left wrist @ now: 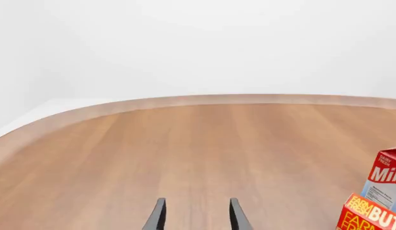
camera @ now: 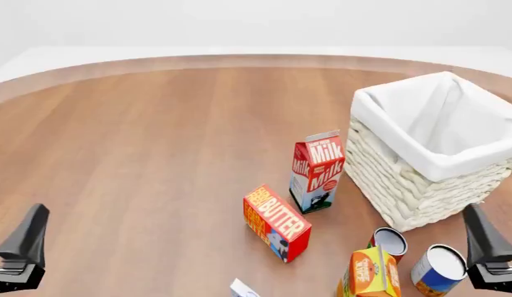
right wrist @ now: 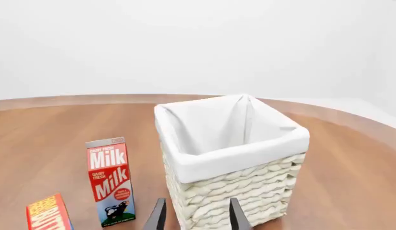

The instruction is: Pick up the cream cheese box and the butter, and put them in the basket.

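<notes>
Red-orange rectangular butter box (camera: 277,223) lies on wooden table (camera: 140,154), centre front, between both grippers, touching neither. Small white-blue cream cheese box (camera: 243,289) at near edge, mostly cut off. Cream wicker basket (camera: 429,179) with white lining, far right, ahead of right gripper (right wrist: 196,214). Left gripper (left wrist: 196,215) over bare wood. Both grippers: fingers apart, holding nothing. Legible: "BUTTER"; "Milk" on red-white carton (camera: 317,171).

The red-and-orange butter (camera: 277,223) box lay on its side mid-bench. The white cream cheese box (camera: 243,289) showed only a corner at the near edge. The cream wicker basket (camera: 421,185), white-lined, stood upright at the right.
</notes>
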`<control>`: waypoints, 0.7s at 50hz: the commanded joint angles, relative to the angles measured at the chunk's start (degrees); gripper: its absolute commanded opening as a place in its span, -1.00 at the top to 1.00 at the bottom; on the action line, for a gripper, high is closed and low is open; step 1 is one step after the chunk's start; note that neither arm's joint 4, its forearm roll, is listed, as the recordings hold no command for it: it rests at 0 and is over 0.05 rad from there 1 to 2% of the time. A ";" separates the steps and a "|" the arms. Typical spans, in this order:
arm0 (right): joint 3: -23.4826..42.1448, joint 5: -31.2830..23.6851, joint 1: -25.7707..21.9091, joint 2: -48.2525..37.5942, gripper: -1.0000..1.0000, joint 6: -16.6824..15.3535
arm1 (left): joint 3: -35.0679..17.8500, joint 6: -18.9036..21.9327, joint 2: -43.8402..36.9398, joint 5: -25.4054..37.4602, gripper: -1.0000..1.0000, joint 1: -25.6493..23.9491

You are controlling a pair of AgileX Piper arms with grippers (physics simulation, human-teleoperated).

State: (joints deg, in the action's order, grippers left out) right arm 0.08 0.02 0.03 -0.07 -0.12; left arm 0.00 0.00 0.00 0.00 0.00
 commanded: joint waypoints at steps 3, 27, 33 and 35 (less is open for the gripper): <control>0.17 0.02 0.04 -0.14 -1.00 -0.25 | 0.00 0.00 0.00 0.00 -1.00 0.00; 15.16 -9.97 -12.41 -8.57 -1.00 -0.45 | 0.00 0.00 0.00 0.00 -1.00 0.00; 20.45 -12.09 -15.73 -13.99 -1.00 -0.11 | 0.00 0.00 0.00 0.00 -1.00 0.00; 22.47 -12.75 -18.40 -17.97 -1.00 1.22 | 0.00 0.00 0.00 0.00 -1.00 0.00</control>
State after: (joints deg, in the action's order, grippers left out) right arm 13.79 -8.64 -10.92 -8.76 -0.15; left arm 0.00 0.00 0.00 0.00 0.00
